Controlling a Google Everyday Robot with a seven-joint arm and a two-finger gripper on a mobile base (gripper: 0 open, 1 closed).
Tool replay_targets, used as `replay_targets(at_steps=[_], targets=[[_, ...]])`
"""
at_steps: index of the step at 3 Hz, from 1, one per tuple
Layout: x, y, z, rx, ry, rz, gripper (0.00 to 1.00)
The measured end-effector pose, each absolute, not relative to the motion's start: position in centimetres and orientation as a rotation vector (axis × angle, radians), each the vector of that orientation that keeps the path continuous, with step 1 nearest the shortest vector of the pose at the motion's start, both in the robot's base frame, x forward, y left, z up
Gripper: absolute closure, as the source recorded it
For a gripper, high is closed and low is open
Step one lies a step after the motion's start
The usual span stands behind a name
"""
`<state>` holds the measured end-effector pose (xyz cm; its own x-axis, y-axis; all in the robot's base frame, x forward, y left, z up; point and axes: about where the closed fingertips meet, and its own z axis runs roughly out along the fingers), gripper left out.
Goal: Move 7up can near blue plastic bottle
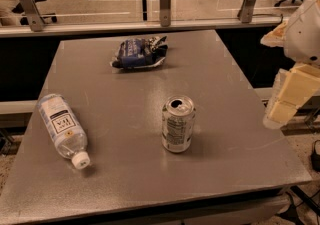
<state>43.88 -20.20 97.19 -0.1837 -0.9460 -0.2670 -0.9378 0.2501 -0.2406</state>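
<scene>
The 7up can (178, 124) stands upright on the grey table (215, 79), right of the middle and toward the front, its pull-tab top open. The blue plastic bottle (62, 129) lies on its side near the table's left front, its white cap pointing toward the front edge. The gripper (289, 98), pale yellow, hangs beyond the table's right edge under the white arm (305, 29). It is well to the right of the can, touches nothing and holds nothing.
A dark blue snack bag (139, 53) lies at the back middle of the table. A glass barrier with metal posts (165, 4) runs behind the table. Office chairs and tables stand beyond it.
</scene>
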Motion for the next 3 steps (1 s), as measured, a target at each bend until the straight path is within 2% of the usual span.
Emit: replay_targets(at_steps=[3], targets=[[43.0,-12.0,93.6,-1.806,1.961,0.202,0.00]])
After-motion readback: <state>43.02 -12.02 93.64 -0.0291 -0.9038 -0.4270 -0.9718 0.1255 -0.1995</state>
